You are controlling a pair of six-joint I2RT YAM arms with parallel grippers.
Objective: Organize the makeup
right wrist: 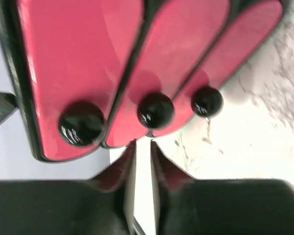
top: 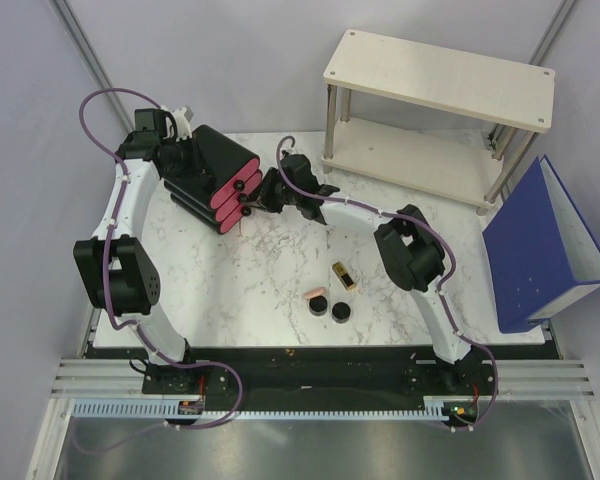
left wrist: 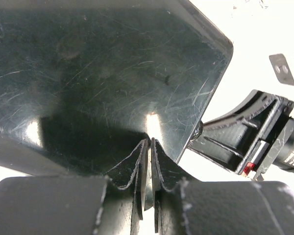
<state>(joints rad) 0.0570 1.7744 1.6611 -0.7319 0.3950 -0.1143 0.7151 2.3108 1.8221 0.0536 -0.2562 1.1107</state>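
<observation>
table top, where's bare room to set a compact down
Bare marble lies between the black drawer box and the makeup cluster: peach tube, gold lipstick, two black compacts. Also left of that cluster. Crowded: the drawer fronts, where the right pincer sits, and the wooden shelf corner.

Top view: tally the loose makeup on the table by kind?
Lipstick, gold and black: 1
Peach tube: 1
Round black compacts: 2
Total: 4
</observation>
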